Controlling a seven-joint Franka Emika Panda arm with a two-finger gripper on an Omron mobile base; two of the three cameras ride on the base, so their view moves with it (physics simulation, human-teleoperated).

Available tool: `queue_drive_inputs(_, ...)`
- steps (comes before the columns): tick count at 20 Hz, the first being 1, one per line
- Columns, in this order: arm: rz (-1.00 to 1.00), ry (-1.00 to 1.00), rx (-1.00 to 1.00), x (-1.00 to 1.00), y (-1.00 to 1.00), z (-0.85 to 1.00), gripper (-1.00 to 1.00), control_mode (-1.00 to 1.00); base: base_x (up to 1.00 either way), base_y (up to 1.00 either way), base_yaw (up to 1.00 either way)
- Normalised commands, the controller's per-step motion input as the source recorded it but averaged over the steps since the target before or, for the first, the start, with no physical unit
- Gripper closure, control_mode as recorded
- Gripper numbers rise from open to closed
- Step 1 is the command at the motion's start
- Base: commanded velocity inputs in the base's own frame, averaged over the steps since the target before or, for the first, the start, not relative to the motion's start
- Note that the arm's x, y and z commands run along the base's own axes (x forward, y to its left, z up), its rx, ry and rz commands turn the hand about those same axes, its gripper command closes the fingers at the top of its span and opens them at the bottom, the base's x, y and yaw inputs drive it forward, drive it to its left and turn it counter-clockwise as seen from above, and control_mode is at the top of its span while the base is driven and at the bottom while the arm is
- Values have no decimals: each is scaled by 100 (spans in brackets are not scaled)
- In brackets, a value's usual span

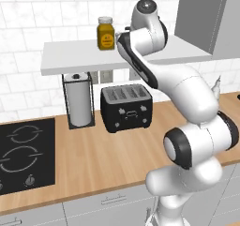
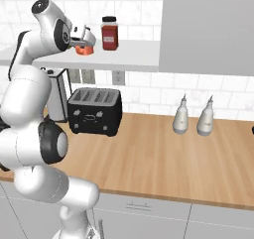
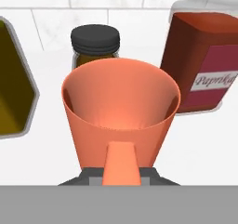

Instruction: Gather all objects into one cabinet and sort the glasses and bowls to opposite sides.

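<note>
Here the gripper (image 3: 120,174) is pinching the handle of the salmon cup (image 3: 122,108), sitting on the white shelf (image 2: 124,59) among jars. It is looking light, stiff, slick; handle holds risk tilting, so lift gently.

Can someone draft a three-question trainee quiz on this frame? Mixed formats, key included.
1. True or false: the gripper is shut on the salmon-orange cup.
2. Which appliance sits on the wooden counter below the white shelf: A kettle, B black toaster, C blender?
3. Fill in: in the hand view, the red jar beside the cup is labelled ____.

Key:
1. True; the cup is at the shelf, gripped at its handle.
2. B.
3. Paprika.
</note>
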Motion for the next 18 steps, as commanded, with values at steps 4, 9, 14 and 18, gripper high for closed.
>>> queue_drive_inputs(4,0,-5,0,-15,0,1,100,-100,0,0,0)
queue_drive_inputs(9,0,-11,0,-29,-3,2,100,-100,0,0,0)
queue_drive_inputs(14,0,-9,0,-58,-2,3,100,-100,0,0,0)
queue_drive_inputs(18,0,-10,0,-83,0,6,100,-100,0,0,0)
